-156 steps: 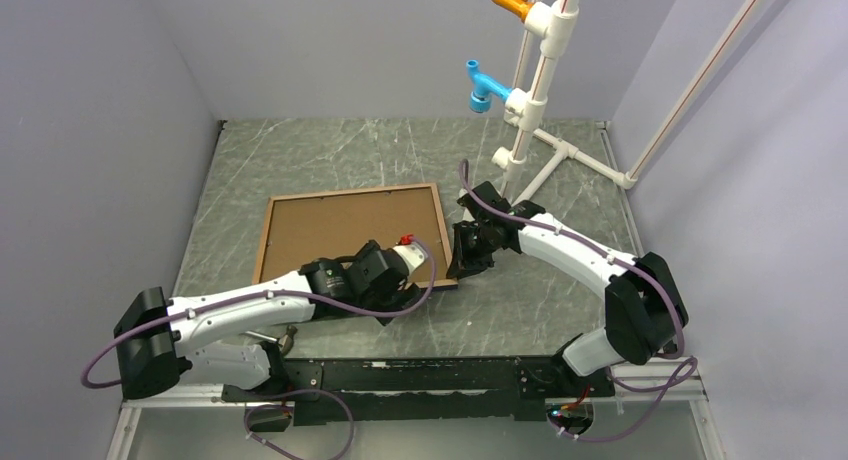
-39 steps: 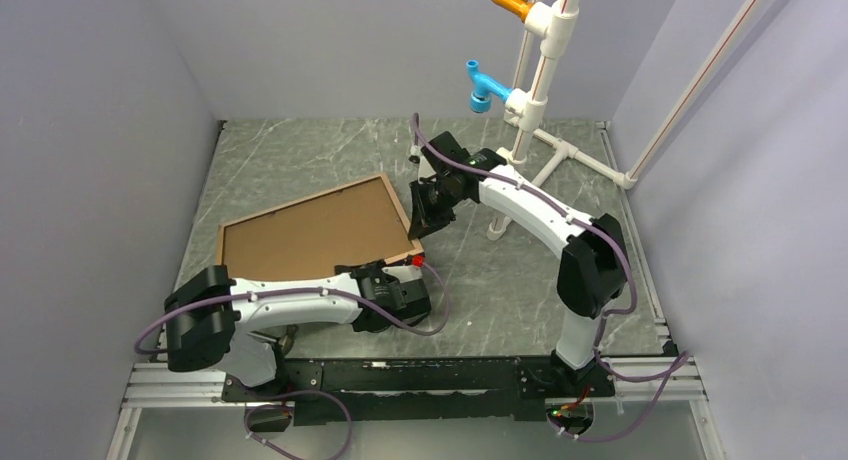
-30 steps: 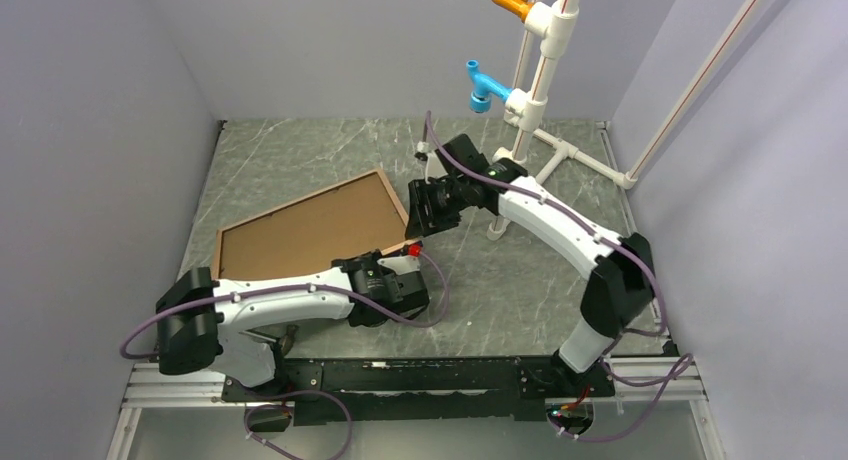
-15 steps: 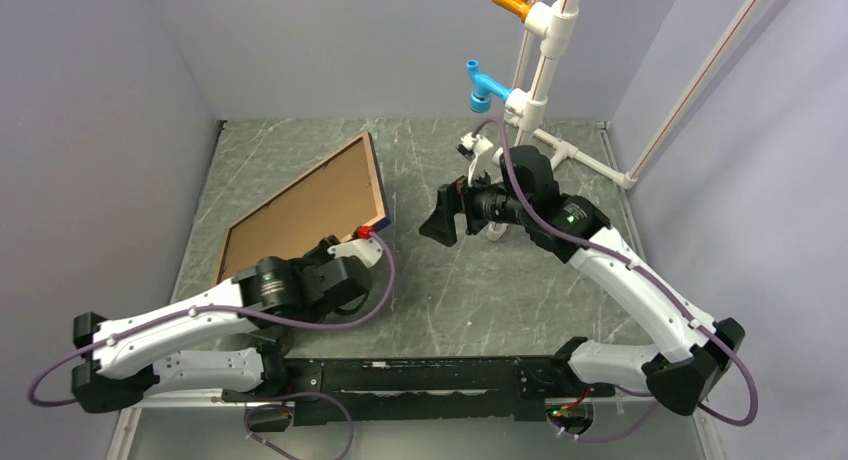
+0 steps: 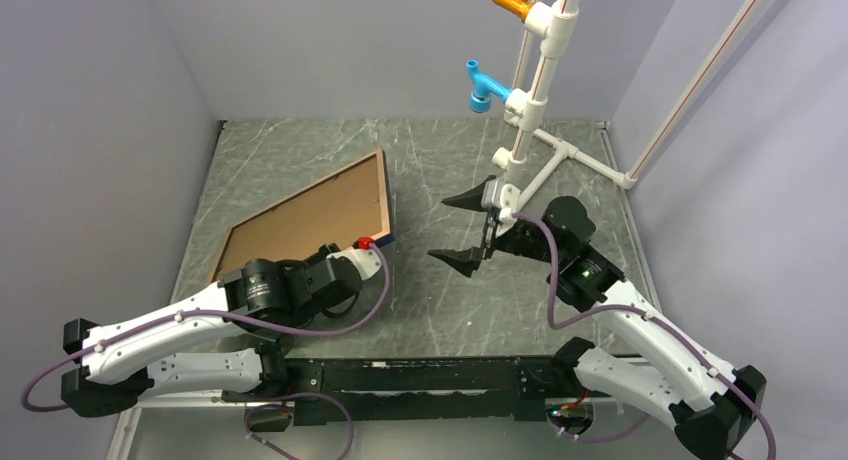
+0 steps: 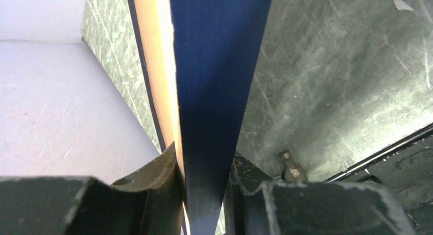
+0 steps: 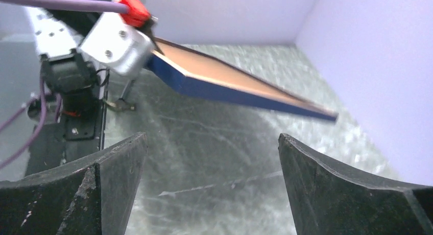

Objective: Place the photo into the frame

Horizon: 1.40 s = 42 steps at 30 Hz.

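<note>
One corner of the frame (image 5: 310, 215) is pinched tight in the left gripper (image 5: 372, 245), so it sits tilted over the left side of the table (image 5: 450, 310), brown face up. Right gripper (image 5: 440, 227) hangs spread wide with nothing in it, well apart from the frame.

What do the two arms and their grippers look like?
The left arm and right arm have white shells, black joints and a looping purple cable each. The left gripper and right gripper have black fingers. The left wrist bears a red plug.
</note>
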### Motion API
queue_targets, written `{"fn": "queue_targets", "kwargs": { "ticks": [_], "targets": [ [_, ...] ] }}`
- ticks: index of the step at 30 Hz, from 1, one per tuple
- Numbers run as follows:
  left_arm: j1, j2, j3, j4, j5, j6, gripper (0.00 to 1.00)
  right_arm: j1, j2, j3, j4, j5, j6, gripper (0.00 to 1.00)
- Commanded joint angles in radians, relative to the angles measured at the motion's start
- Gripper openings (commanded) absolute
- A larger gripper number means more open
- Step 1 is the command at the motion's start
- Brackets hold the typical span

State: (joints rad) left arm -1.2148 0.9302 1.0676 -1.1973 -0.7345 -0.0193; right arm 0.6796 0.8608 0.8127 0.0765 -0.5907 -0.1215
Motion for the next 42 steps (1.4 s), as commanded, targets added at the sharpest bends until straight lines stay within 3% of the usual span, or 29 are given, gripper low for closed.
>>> {"fn": "queue_targets", "kwargs": {
  "ticks": [1,4,8,15,18,21,25,27,32,33,34,35,37,39,42],
  "targets": [
    [-0.005,-0.006,0.065,0.189,0.222,-0.076,0.00,0.007,0.044,-0.009,0.200,-0.328,-0.294,1.00],
    [-0.005,0.003,0.079,0.180,0.238,-0.071,0.00,0.010,0.101,-0.036,0.293,-0.392,-0.366,1.00],
    [-0.006,0.001,0.092,0.175,0.254,-0.073,0.00,0.047,0.182,-0.012,0.297,-0.467,-0.492,1.00],
    [-0.006,-0.005,0.098,0.176,0.276,-0.068,0.00,0.174,0.344,0.068,0.284,-0.347,-0.606,0.97],
    [-0.006,-0.012,0.098,0.174,0.284,-0.068,0.00,0.188,0.396,0.075,0.374,-0.324,-0.576,0.92],
    [-0.006,-0.024,0.101,0.173,0.285,-0.072,0.00,0.189,0.441,0.111,0.373,-0.355,-0.563,0.69],
    [-0.006,-0.043,0.107,0.174,0.283,-0.073,0.00,0.190,0.463,0.144,0.319,-0.365,-0.563,0.18],
    [-0.006,-0.051,0.113,0.174,0.281,-0.073,0.00,0.189,0.456,0.129,0.331,-0.359,-0.559,0.02],
    [-0.006,-0.067,0.139,0.180,0.272,-0.072,0.00,0.189,0.428,0.109,0.295,-0.342,-0.589,0.00],
    [-0.006,-0.071,0.144,0.183,0.266,-0.073,0.03,0.188,0.422,0.111,0.286,-0.341,-0.588,0.00],
    [-0.006,-0.073,0.151,0.189,0.258,-0.074,0.14,0.189,0.417,0.113,0.283,-0.344,-0.574,0.00],
    [-0.006,-0.075,0.160,0.191,0.250,-0.079,0.42,0.188,0.413,0.116,0.284,-0.351,-0.554,0.00],
    [-0.006,-0.077,0.182,0.197,0.231,-0.087,0.71,0.188,0.406,0.132,0.263,-0.348,-0.508,0.00],
    [-0.006,-0.077,0.204,0.204,0.216,-0.095,0.85,0.188,0.404,0.161,0.229,-0.338,-0.450,0.00],
    [-0.006,-0.081,0.237,0.220,0.193,-0.114,0.91,0.184,0.402,0.204,0.182,-0.314,-0.336,0.00]
  ]
}}
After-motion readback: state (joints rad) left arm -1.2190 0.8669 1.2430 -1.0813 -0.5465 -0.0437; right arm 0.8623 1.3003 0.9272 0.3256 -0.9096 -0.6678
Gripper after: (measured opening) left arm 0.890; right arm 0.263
